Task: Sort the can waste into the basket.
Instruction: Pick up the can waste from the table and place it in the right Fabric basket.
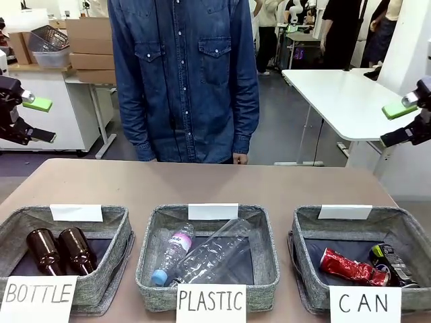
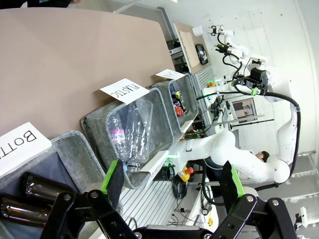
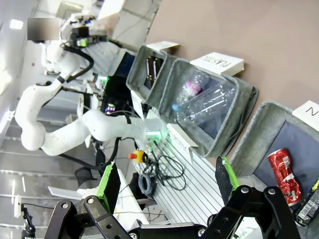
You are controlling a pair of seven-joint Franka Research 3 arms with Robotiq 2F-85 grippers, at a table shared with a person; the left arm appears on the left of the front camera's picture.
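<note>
Presently both cans lie inside the CAN basket (image 1: 310, 232), the grey fabric basket nearest the robot's right on the tabletop (image 1: 215, 182), so the sorting appears complete as judged from the present layout. Taking the CAN basket as reference: the PLASTIC basket (image 1: 151, 249) stands just beside it toward the robot's left and holds clear plastic bottles (image 1: 202, 259); the BOTTLE basket (image 1: 13, 225) stands beyond that, well apart, and holds two brown glass bottles (image 1: 60, 250). A person (image 1: 183, 74) stands at the far edge of the tabletop, opposite the baskets. The left gripper (image 1: 27, 120) hangs high and well apart from the CAN basket, released, jaws wide, grasping nothing; the right gripper (image 1: 403, 123) hangs above and just outboard of the CAN basket, likewise released and empty. Within the CAN basket the red can (image 1: 350, 268) lies on its side toward the middle, visibly dented; the dark can (image 1: 392, 261) lies beside it, against the outer wall, apparently touching it. Handling judgement: both cans are probably empty, hence light, thin-walled and easily crushed, with a smooth, slippery metal skin. If re-gripping is required, close across the cylindrical body at mid-length, jaws perpendicular to the long axis, with light force; avoid the crumpled zones and the end rims.
</note>
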